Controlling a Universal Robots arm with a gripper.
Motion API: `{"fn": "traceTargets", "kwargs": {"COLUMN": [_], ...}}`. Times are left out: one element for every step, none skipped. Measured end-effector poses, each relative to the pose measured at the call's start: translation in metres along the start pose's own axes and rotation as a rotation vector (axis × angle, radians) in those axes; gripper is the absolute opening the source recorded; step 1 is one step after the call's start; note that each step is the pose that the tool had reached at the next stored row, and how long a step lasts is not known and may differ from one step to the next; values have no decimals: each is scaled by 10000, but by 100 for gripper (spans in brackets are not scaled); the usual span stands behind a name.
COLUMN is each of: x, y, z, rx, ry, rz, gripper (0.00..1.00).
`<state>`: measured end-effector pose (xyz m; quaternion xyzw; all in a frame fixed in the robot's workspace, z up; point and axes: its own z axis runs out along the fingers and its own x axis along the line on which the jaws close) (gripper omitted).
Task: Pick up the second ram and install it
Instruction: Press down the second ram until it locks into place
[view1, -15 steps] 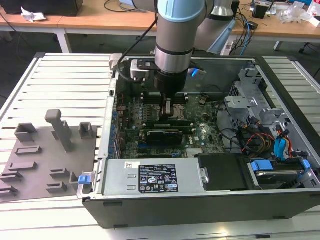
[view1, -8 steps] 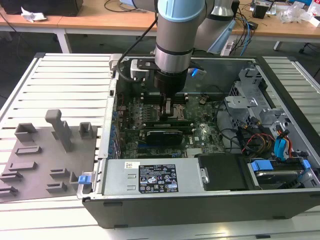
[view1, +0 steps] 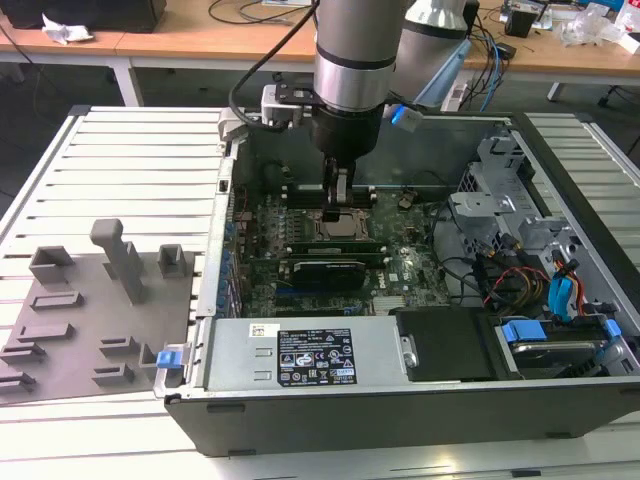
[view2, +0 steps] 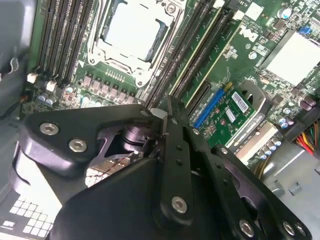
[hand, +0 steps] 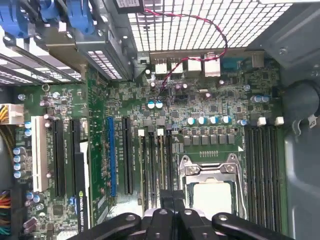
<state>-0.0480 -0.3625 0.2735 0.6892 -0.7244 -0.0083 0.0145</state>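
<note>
Fingers (hand: 166, 200) pressed together, nothing between them, over the memory slots.

Judging by the exterior view, the second ram (view1: 330, 243) already stands in a slot just beside the CPU socket (view1: 338, 224), so pickup and placement look done. The gripper (view1: 340, 205) hangs tip-down close over that row inside the computer case (view1: 400, 400). Whether the stick is fully pressed home, its end latches closed, cannot be told.

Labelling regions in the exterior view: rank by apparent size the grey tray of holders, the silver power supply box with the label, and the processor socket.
1. Grey tray and power supply box: look alike in area, so unranked.
2. Processor socket: clearly smallest, partly hidden by the gripper.
</note>
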Motion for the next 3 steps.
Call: {"fn": "traceTargets", "kwargs": {"x": [1,0,0], "y": [0,0,0], "z": [-1,-1,-1], "rx": [-1,-1,-1], "ry": [0,-2,-4], "rz": [-1,-1,-1], "gripper": [11,11,11]}}
